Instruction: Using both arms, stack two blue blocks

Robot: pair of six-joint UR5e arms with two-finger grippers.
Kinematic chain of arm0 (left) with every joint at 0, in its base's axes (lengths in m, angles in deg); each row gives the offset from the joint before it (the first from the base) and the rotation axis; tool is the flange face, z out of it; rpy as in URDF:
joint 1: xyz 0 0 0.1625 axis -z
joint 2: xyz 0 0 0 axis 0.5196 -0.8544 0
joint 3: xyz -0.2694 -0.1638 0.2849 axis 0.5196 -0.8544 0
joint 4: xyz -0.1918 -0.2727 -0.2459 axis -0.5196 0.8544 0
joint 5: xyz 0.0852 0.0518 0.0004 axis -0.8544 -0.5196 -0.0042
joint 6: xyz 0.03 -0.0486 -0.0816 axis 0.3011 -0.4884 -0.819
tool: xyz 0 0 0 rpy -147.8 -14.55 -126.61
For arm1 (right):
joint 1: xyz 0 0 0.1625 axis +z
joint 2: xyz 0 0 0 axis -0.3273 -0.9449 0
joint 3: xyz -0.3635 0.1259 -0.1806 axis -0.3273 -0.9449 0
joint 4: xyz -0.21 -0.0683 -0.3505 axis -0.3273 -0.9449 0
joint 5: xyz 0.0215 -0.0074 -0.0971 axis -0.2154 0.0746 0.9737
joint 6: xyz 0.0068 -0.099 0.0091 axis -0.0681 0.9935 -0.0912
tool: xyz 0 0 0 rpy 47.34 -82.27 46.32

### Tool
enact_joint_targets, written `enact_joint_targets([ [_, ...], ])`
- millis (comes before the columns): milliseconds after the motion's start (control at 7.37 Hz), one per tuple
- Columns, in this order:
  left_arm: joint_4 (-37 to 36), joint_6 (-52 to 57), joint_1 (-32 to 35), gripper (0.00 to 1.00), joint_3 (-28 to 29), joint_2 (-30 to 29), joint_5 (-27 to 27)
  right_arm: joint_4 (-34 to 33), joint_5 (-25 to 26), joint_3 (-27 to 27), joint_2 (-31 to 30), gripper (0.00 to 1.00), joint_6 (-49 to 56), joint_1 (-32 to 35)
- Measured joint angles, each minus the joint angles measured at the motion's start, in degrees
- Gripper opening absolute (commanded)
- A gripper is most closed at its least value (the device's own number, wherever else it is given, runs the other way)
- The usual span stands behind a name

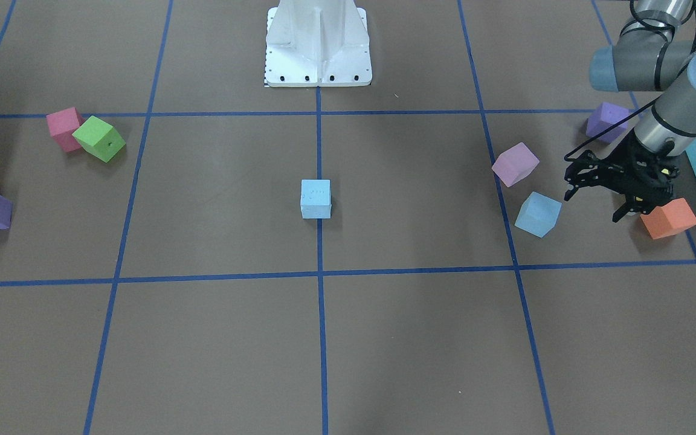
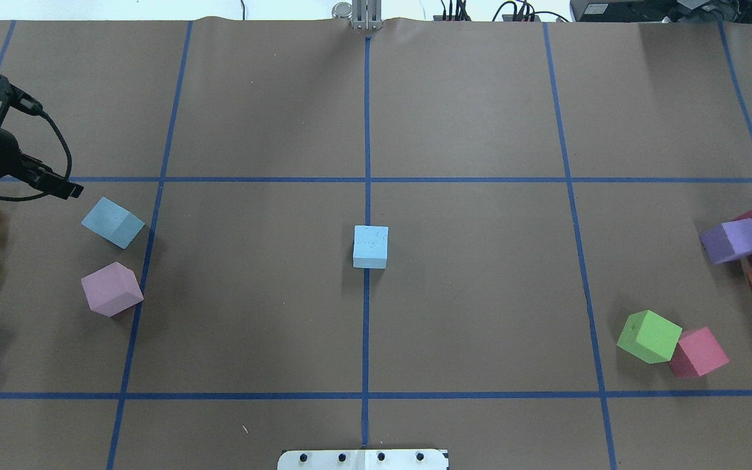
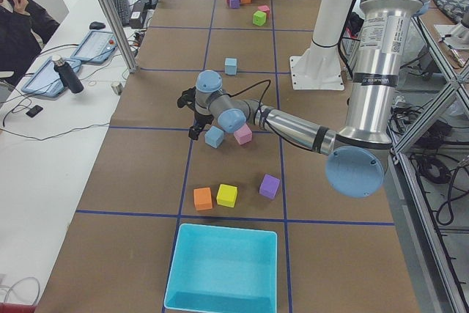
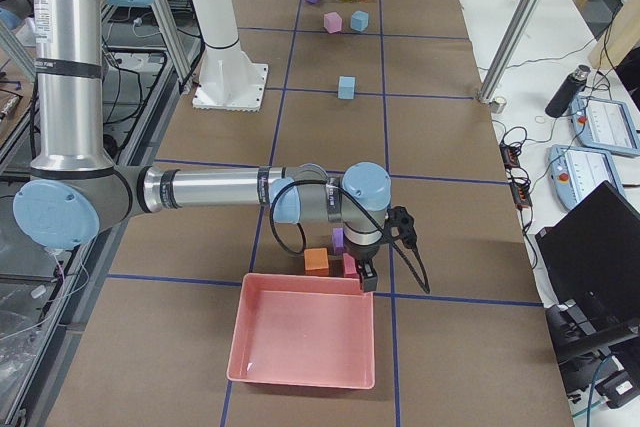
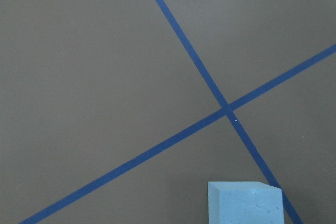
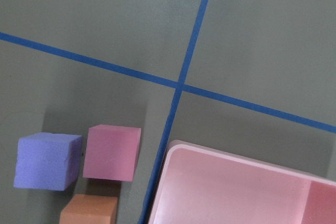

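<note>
Judging by the layout, the first pick is in hand: the left gripper hovers just beside one blue block, fingers spread wide, gripping nothing and apparently touching nothing. Next, I reckon, it must centre over that cube and squeeze. The second blue block waits on the table's centre line. The right gripper sits by the pink bin; how far open, I cannot tell.

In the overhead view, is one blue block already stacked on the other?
No, the centre blue block stands alone on the tape line, and the other blue block lies far apart, near a pale purple cube.
</note>
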Motion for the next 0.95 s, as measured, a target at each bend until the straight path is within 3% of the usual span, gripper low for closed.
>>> enact_joint_targets([
  [407, 0.13, -9.05, -4.83, 0.98, 2.27, -1.9, -1.1, -0.07, 0.0, -0.3, -0.21, 1.0, -0.07, 0.06],
  [950, 0.23, -10.57, -6.38, 0.98, 6.35, -4.26, -1.16, -0.07, 0.1, -0.6, -0.29, 1.0, -0.25, 0.06],
])
